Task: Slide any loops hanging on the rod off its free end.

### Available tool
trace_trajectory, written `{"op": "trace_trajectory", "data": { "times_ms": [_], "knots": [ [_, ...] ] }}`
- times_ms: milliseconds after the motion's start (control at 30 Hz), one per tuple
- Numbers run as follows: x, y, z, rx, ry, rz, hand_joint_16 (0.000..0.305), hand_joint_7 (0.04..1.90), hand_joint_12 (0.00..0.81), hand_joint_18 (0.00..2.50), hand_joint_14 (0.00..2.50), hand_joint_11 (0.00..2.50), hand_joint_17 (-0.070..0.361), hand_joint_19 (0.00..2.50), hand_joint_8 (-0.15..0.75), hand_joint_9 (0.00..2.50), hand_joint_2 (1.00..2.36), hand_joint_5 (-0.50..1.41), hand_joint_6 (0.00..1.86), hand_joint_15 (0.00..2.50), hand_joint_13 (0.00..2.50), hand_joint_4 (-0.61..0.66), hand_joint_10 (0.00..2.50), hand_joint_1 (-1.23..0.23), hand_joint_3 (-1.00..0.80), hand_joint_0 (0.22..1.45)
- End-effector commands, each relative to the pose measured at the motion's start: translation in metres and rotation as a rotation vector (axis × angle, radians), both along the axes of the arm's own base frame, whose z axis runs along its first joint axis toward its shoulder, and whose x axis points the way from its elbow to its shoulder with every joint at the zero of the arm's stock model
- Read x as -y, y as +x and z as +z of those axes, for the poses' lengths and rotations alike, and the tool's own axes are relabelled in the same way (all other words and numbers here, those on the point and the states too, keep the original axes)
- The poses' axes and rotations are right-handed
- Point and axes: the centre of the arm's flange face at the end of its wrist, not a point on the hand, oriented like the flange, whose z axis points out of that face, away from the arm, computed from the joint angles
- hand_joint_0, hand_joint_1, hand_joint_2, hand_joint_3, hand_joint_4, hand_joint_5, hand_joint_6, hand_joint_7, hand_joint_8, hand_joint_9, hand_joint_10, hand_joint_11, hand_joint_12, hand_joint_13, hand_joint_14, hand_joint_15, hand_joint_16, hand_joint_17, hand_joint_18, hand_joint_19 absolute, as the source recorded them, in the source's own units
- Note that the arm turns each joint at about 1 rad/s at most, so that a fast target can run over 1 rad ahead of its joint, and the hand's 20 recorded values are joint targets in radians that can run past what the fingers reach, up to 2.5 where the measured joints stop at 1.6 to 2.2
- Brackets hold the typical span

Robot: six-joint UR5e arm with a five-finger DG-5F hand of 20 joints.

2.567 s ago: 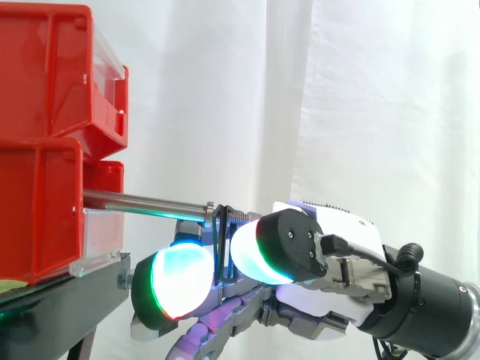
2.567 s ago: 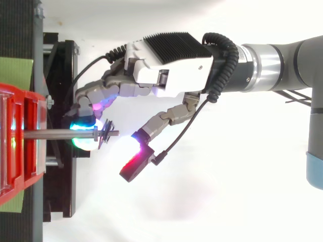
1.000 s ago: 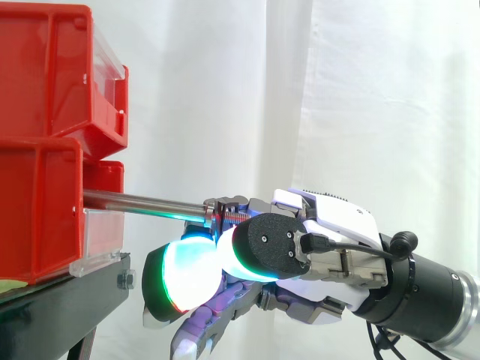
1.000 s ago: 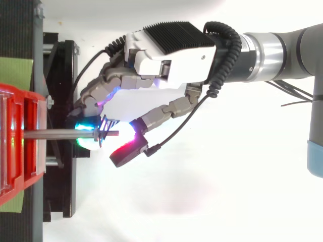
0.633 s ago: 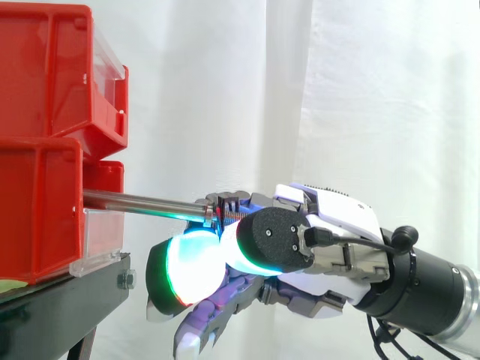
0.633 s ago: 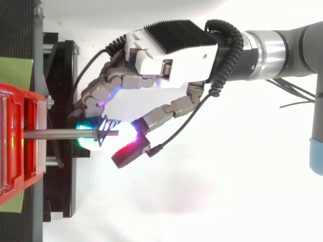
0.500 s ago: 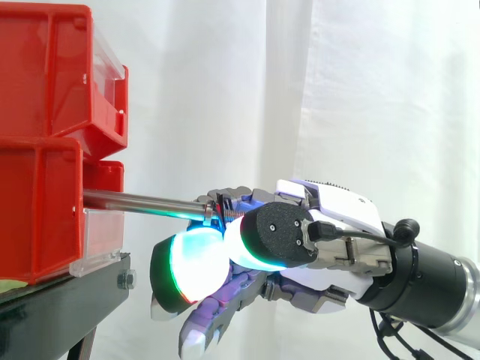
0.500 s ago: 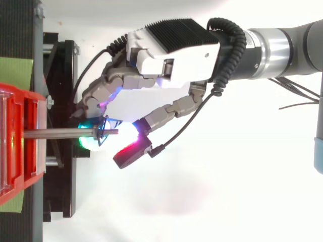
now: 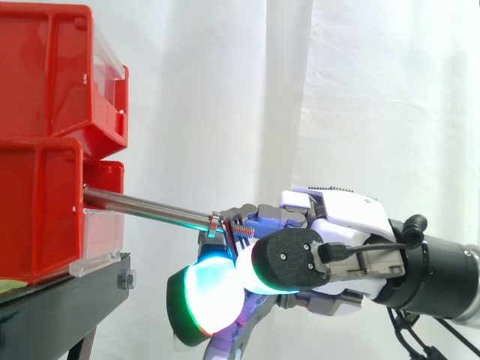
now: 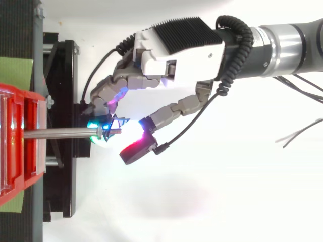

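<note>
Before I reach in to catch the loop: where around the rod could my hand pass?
Free: above the bare rod, between the red bins and the robot hand. Crowded: the rod's free end, at the robot hand and loop.

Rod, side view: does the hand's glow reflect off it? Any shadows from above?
Side view: a cyan-green sheen runs under the rod, close to the glowing hand. Top view: a faint soft shadow lies on the white background beneath the hand.

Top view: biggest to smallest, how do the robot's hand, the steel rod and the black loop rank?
1. Grey-and-white robot hand.
2. Thin steel rod.
3. Small black wire loop near the rod's free end.
Though the hand is nearer the camera, the order is clear.
</note>
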Motion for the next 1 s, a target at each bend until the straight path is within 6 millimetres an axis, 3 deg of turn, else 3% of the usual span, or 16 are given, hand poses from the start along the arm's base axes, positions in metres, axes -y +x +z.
{"op": "trace_trajectory", "data": {
  "times_ms": [0, 300, 533, 967],
  "knots": [
    [0.000, -0.009, 0.005, -0.016, -0.023, 0.001, 0.043, 0.90, 0.292, 0.94, 0.01, 0.24, 0.097, 0.42, 0.297, 0.86, 1.03, -0.21, 0.89, 0.24, 0.97, 0.09, 0.01, -0.65, -0.05, 0.60],
    [-0.004, -0.051, 0.020, -0.050, -0.047, -0.020, 0.043, 0.89, 0.289, 0.95, 0.01, 0.25, 0.097, 0.42, 0.298, 0.86, 1.03, -0.21, 0.89, 0.24, 0.98, 0.09, 0.01, -0.65, -0.06, 0.60],
    [0.002, -0.057, 0.033, -0.066, -0.047, -0.030, 0.043, 0.90, 0.290, 0.95, 0.01, 0.25, 0.097, 0.42, 0.298, 0.87, 1.03, -0.21, 0.89, 0.24, 0.99, 0.09, 0.01, -0.65, -0.06, 0.61],
    [0.006, -0.071, 0.038, -0.202, 0.007, -0.058, 0.043, 0.87, 0.288, 0.96, 0.01, 0.25, 0.097, 0.42, 0.294, 0.86, 1.02, -0.21, 0.87, 0.24, 0.99, 0.11, 0.01, -0.69, -0.19, 0.63]
  ]
}}
